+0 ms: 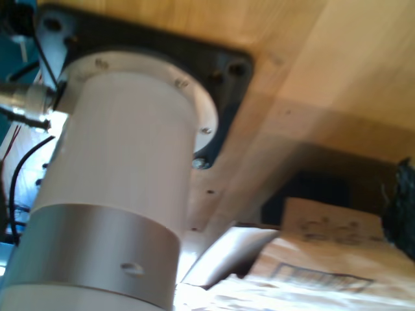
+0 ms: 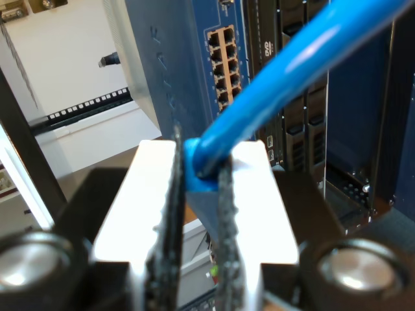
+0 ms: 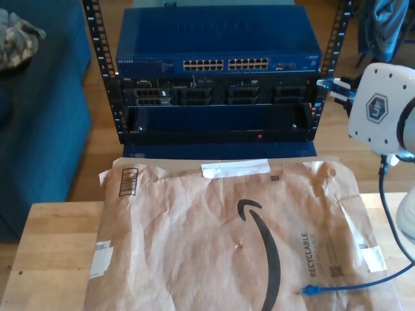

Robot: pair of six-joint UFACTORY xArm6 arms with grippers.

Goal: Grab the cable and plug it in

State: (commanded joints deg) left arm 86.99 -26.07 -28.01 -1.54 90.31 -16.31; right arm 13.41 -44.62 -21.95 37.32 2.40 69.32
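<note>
My second gripper [image 2: 198,173] is shut on the cable [image 2: 292,65], a thin bright blue cord that rises from between the pads [image 2: 155,194] toward the rack. In the exterior view this gripper [image 3: 336,87] hovers at the exterior view's right, level with the blue network switch [image 3: 155,45], with a translucent blue plug [image 3: 326,83] sticking out toward the rack. The cable's other plug [image 3: 310,291] lies on the brown paper mailer [image 3: 194,227], and the cord trails off to the exterior view's right. The switch's port block [image 2: 224,65] faces the second wrist view.
Black server units [image 3: 214,94] sit under the switch in the rack. A dark cable [image 3: 388,207] hangs from the white arm [image 3: 379,110]. The first wrist view looks at a white arm column [image 1: 123,168] bolted by a black plate [image 1: 224,71] to the wooden table [image 1: 337,65].
</note>
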